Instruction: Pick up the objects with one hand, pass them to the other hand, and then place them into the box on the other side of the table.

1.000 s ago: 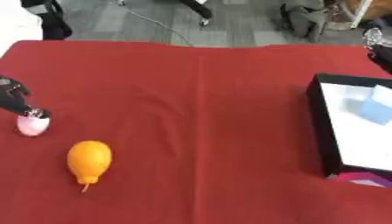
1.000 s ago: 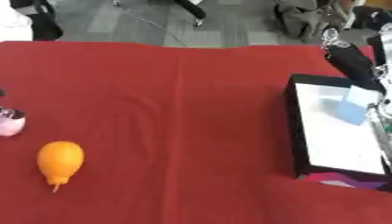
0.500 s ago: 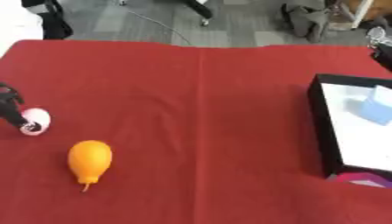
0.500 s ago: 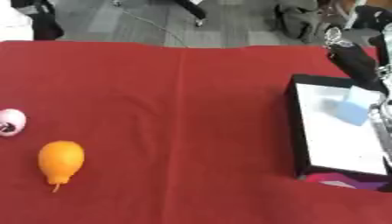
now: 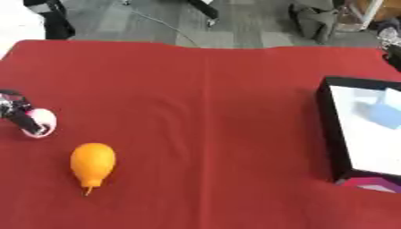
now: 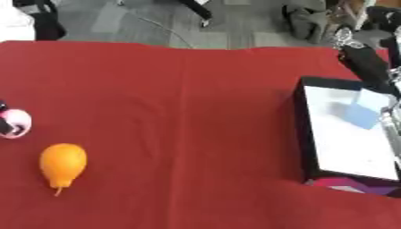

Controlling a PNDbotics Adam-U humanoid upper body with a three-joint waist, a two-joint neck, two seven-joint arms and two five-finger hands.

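Left eye view: the left hand shows only as dark fingers at the left edge of the red table. They lie against a small pink-and-white ball, with one finger across its front; whether they are curled round it or only touching cannot be told. An orange pear-shaped fruit lies just below and right of the ball, apart from it, untouched. Far to the right of the ball stands the black-walled box, with a light blue block already on its white floor.

Right eye view: the ball sits at the extreme left edge, with the fruit below it. Across the table from the ball, the right arm reaches in past the box's far corner, and a silver part shows over its right side. The right hand itself is not clear enough to judge.

One item seems delivered. The ball is at the pick-up stage, with the hand-over and drop into the box ahead; the fruit has the whole cycle left.
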